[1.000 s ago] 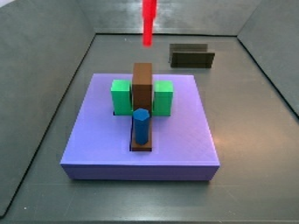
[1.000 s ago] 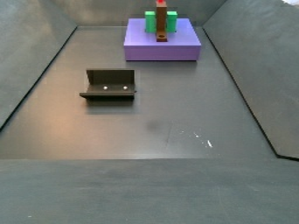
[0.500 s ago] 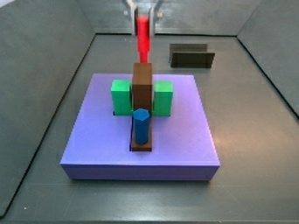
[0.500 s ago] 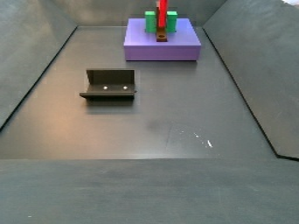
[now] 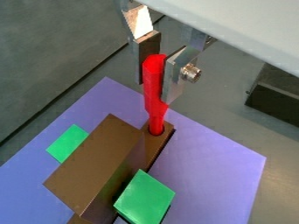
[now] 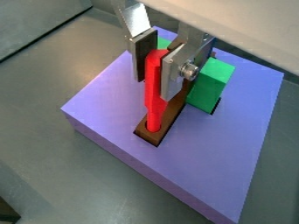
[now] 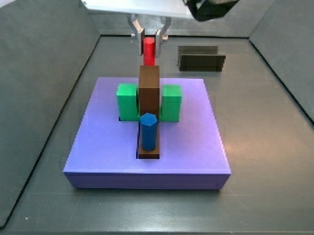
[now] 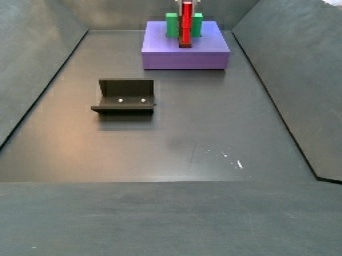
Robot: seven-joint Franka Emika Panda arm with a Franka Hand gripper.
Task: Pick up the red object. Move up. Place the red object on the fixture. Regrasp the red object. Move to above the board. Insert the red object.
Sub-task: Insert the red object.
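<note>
The red object is a slim red peg standing upright, and my gripper is shut on its upper part. Both wrist views show the peg's lower end inside a hole in the brown strip on the purple board. In a side view the gripper hangs over the board's far end, with the red object just behind the tall brown block. The red object also shows over the distant board. The fixture stands apart on the floor with nothing in it.
Green blocks flank the brown block on the board, and a blue cylinder stands at the near end of the brown strip. The fixture sits at the back right. Grey walls enclose the floor.
The gripper has come down with the red object. The peg hung high above the board a second ago and now reaches down to the brown strip behind the tall block.
</note>
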